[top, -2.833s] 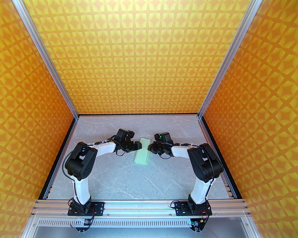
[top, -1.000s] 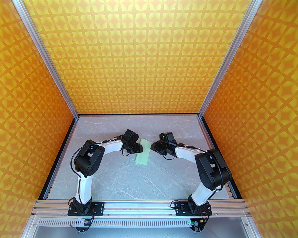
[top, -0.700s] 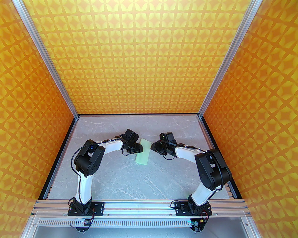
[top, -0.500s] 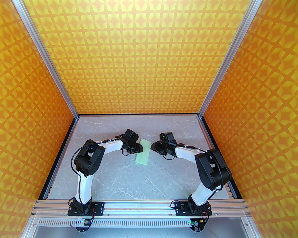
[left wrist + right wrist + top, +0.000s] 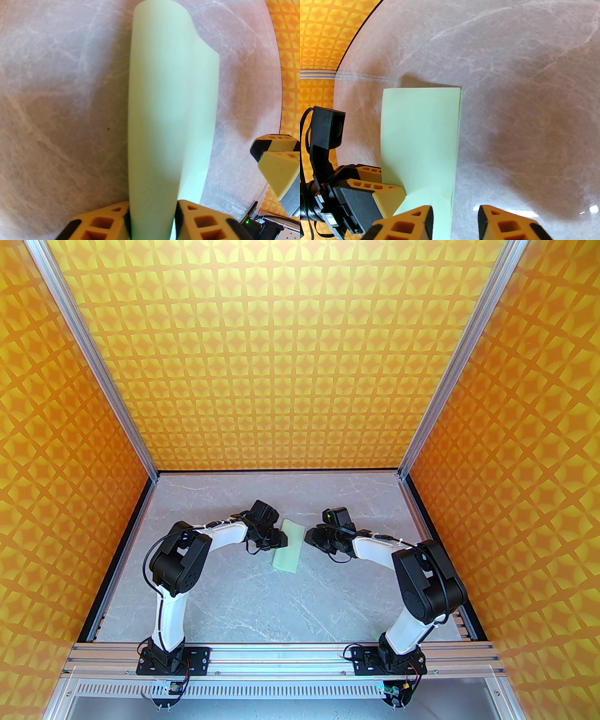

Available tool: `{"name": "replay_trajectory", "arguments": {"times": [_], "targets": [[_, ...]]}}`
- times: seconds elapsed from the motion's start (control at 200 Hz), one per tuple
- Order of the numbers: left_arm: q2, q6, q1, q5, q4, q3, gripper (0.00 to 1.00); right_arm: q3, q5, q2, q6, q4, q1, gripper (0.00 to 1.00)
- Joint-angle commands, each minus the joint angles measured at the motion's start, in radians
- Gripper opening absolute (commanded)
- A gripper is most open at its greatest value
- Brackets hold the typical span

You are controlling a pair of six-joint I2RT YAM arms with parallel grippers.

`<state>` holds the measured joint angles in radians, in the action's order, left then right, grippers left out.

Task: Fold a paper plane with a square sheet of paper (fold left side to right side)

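The sheet of paper (image 5: 287, 547) lies folded in half as a pale mint-green strip in the middle of the table, and its far end curls up a little (image 5: 161, 14). My left gripper (image 5: 281, 540) stands at the strip's left, folded edge. Its jaws are part-way apart, and the raised fold runs between them (image 5: 152, 211), touching both fingers. My right gripper (image 5: 307, 537) hovers at the strip's right edge with its jaws apart (image 5: 454, 211). Its left finger (image 5: 412, 222) is over the paper, its right finger over bare table, and nothing is gripped.
The grey marble table (image 5: 281, 605) is walled by orange patterned panels (image 5: 281, 357) at the back and both sides. An aluminium rail (image 5: 281, 655) carrying the arm bases runs along the near edge. From the left wrist, the right gripper (image 5: 274, 161) shows close by on the right.
Since the earliest frame both arms have shifted right, and the left gripper has come in onto the paper's left edge. Over the last second almost nothing has moved.
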<state>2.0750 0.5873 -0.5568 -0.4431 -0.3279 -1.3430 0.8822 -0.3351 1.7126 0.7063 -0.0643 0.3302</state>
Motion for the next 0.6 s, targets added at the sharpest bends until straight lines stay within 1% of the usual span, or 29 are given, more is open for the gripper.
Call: {"name": "replay_trajectory", "arguments": {"times": [0.0,0.595], "targets": [[0.057,-0.002,0.004,0.041,-0.014,0.02,0.37,-0.007,0.024,-0.024,0.013,-0.001,-0.008,0.38],[0.08,-0.015,-0.006,0.037,-0.027,0.006,0.4,-0.006,-0.006,-0.02,0.016,0.015,-0.007,0.38]]}}
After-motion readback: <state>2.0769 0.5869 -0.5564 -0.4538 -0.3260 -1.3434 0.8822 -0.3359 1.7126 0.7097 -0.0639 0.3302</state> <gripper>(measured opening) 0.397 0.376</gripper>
